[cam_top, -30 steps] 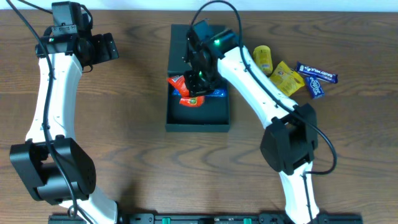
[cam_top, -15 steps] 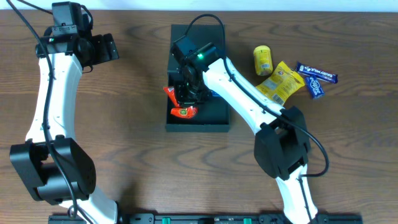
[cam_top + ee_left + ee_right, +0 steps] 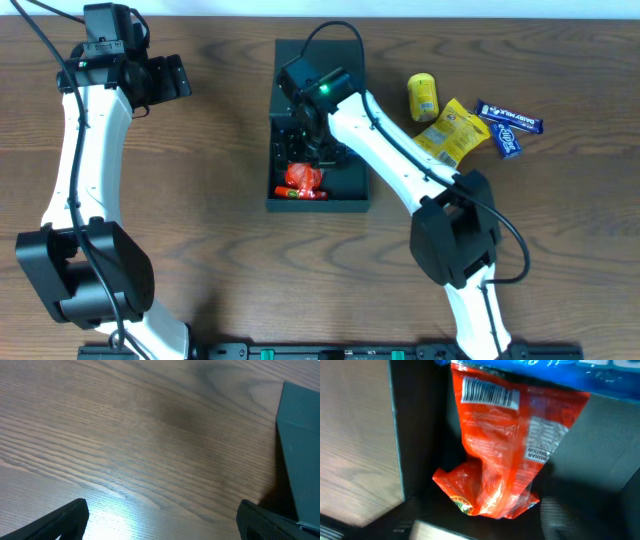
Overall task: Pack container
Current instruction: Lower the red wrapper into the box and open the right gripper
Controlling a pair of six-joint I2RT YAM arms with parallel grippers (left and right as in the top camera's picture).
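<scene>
The container (image 3: 350,185) is a dark box lying open at mid-table. A red snack packet (image 3: 302,180) lies loose in its near-left corner, and the right wrist view shows this red packet (image 3: 505,445) crumpled on the dark floor (image 3: 605,455) with a blue packet (image 3: 545,370) just beyond it. My right gripper (image 3: 306,148) hovers over the box, open, its blurred fingers apart around the packet's near end (image 3: 490,527), not gripping it. My left gripper (image 3: 166,78) hangs open over bare wood at the far left (image 3: 162,527), with the container's side (image 3: 302,460) at the frame's right edge.
To the right of the box lie a yellow tube-shaped snack (image 3: 423,96), a yellow packet (image 3: 450,130) and two blue bars (image 3: 508,118) (image 3: 507,142). My right arm's base (image 3: 458,235) stands near the front right.
My right gripper carried the red packet towards the box's near-left corner, then opened; the packet now lies loose there. The left arm has not moved.
</scene>
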